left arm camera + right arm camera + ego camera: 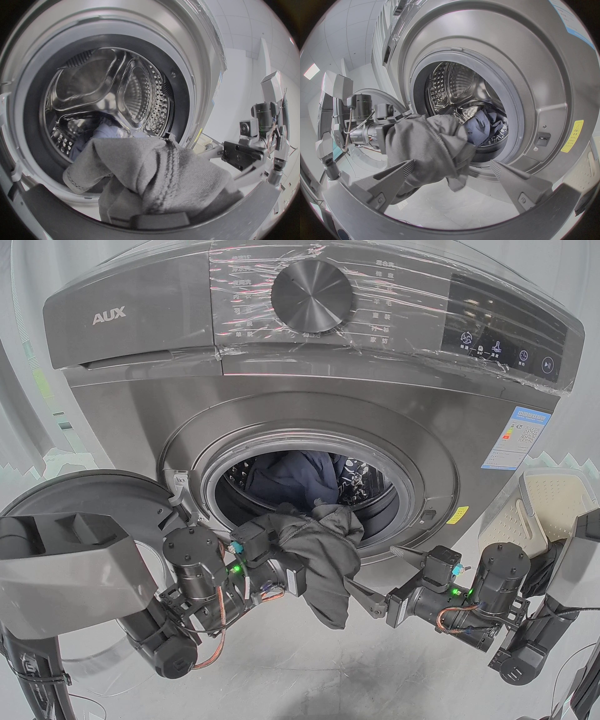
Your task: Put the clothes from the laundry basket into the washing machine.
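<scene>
The washing machine [156, 402] stands with its round door [94, 496] swung wide to 9 o'clock of the opening. The left gripper [284, 546] sits at about 7 o'clock of the opening, just outside the rubber seal [409, 490]. Its fingers are clenched on a dark grey garment [325, 552], which covers them almost wholly.

The bunched top of that garment lies over the lower lip of the opening at 6 o'clock. Its free end hangs down in front of the machine, above the floor [281, 665]. In the left wrist view the grey cloth [162, 175] is heaped at the mouth of the steel drum [137, 93].

Deeper in the drum, toward 12 o'clock of the opening, lie dark blue clothes [297, 474], also seen behind the grey cloth in the right wrist view [484, 125].

The right gripper [369, 565] is at about 5 o'clock of the opening, outside the machine. Its fingers are spread wide and grasp nothing, with their tips pointing toward the hanging cloth and close beside it. Whether a tip brushes the cloth cannot be told.

The pale perforated laundry basket [556, 502] stands at 3 o'clock of the machine, behind the right arm.
</scene>
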